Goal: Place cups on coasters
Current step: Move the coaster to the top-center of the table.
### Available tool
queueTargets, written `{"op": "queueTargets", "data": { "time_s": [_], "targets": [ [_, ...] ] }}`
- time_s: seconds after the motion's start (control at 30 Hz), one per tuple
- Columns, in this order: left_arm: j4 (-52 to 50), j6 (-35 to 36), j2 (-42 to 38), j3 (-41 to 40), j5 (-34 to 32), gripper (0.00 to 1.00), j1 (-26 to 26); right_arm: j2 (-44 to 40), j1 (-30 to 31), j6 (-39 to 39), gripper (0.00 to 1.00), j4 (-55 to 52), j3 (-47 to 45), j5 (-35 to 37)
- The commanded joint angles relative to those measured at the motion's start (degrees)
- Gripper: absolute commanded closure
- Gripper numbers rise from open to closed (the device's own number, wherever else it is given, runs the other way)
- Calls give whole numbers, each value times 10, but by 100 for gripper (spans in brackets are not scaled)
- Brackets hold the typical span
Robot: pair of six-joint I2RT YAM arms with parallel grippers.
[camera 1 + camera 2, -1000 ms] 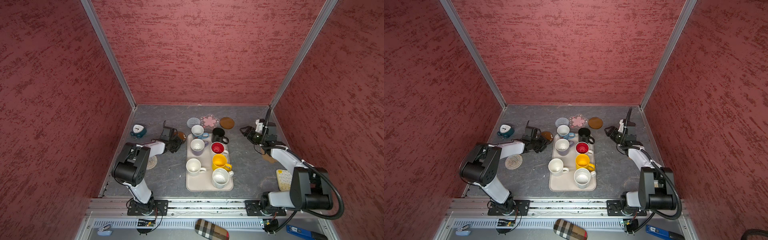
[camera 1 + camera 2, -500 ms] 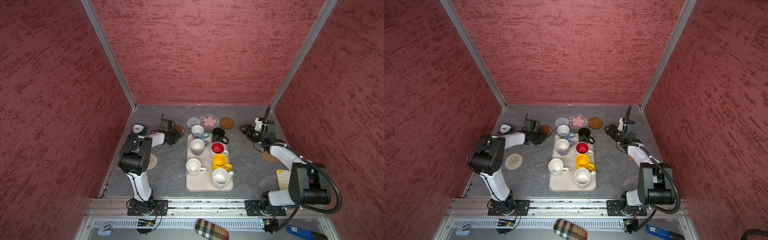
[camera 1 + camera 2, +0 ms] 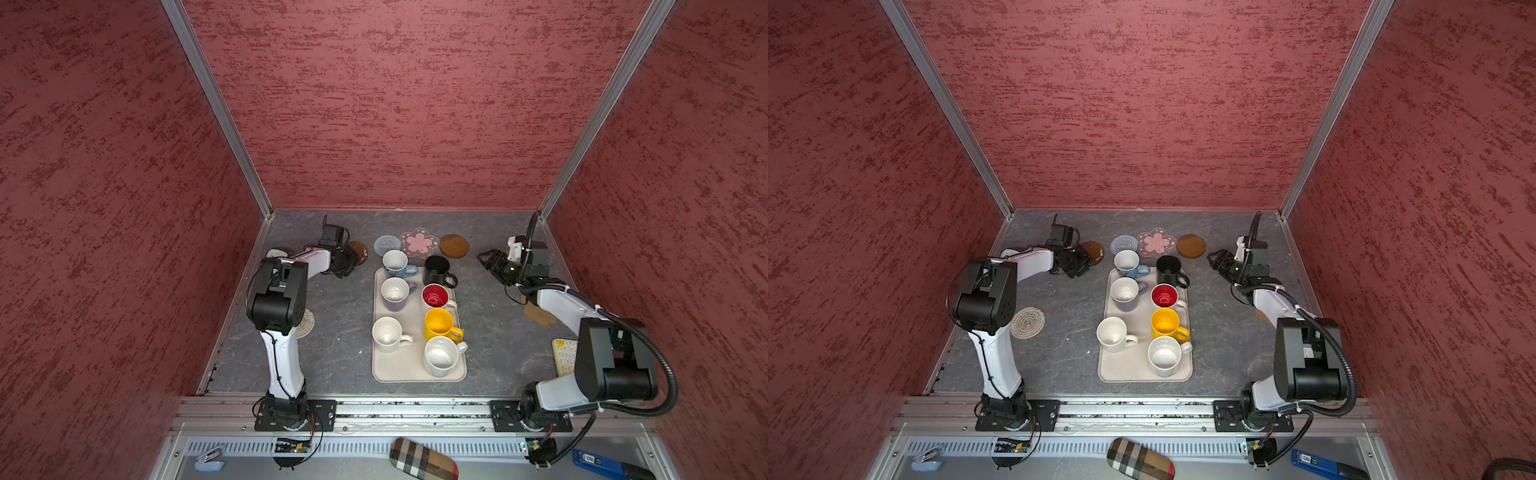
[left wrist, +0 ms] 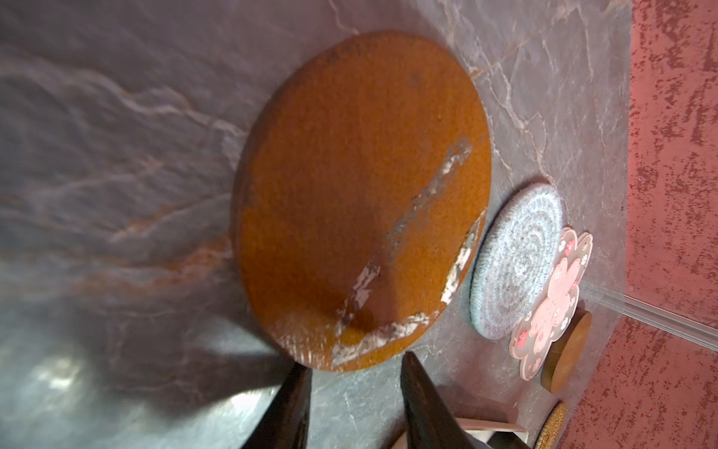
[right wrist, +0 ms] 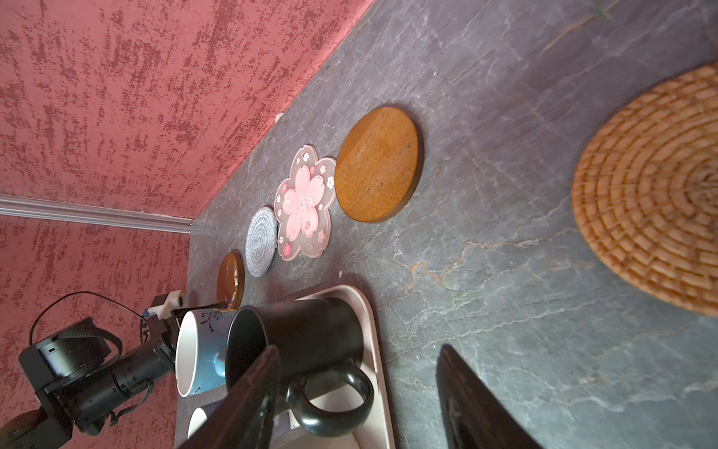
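Found the glossy brown round coaster (image 4: 361, 202) lying flat at the rear left of the grey marbled worktop (image 3: 332, 340), round, so no long axis, just past the left fingers (image 4: 287, 412), parted and grasping nothing. Noted it farther back than a second earlier, then beside the beige rectangular tray (image 3: 415, 374) at its far corner. Saw the right fingers (image 5: 474, 404) spread, empty, near the upright black ceramic mug (image 5: 311, 334), handle turned rightward.

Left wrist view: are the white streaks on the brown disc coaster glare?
Left wrist view: likely glare, the glossy brown disc coaster shines in streaks; a bright patch shows on the grey tabletop too. Right wrist view: the woven wicker disc is slightly blurred.
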Motion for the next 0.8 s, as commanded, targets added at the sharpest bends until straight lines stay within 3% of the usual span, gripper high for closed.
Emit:
{"op": "queueTargets", "data": {
  "time_s": [0.0, 0.43, 0.63, 0.77],
  "targets": [
    [-30, 13, 29, 16, -6, 61, 3, 0, 3, 5, 35, 25, -8, -4],
    [-57, 24, 51, 66, -6, 61, -8, 2, 3, 2, 35, 23, -5, 0],
    [-91, 79, -3, 74, -27, 29, -20, 3, 3, 4, 35, 27, -7, -4],
    [-124, 121, -36, 86, -45, 22, -20, 3, 3, 8, 35, 31, -11, -14]
  ]
}}
